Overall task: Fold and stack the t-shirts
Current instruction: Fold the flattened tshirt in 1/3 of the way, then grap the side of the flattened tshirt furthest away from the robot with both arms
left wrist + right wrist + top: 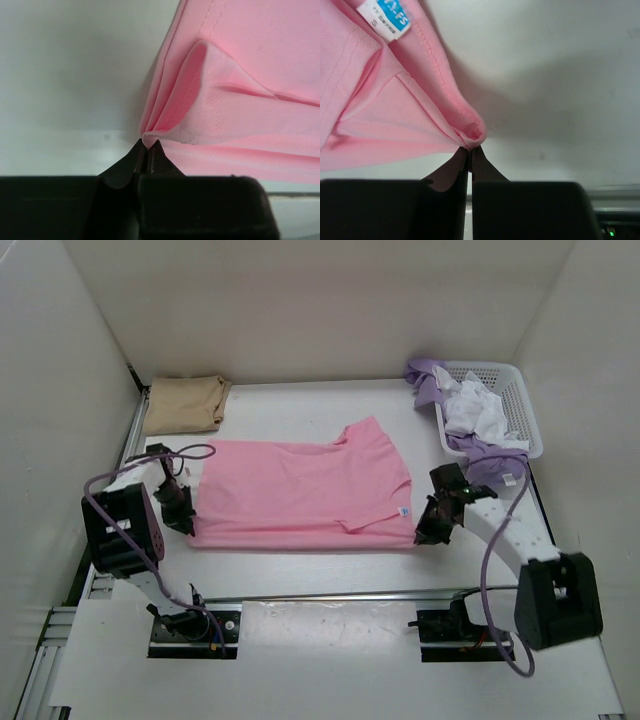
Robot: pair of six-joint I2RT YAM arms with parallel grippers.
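- Left claw (147,148): pinched fully shut on the lower left corner of the pink shirt (300,495). Only the very tip of the cloth sits between the tips.
- Right claw (470,151): same deal, clamped tight on the lower right corner, just a tiny nub of hem. The label (386,17) sits up-left of it.
- Pink shirt lies flat mid-frame on the table (300,415), stretched between the two claws.
- Tan shirt (185,405) is folded at upper left. The white shirt (478,412) and lavender shirt (428,380) are bunched in the basket (525,410) at upper right.
- What could go wrong, imo: both bites are so shallow that a corner could slip out on the lift. On the left the hem is in several layers, so the claw may hold only some and the rest would sag. If one side lifts faster, the fold goes crooked.
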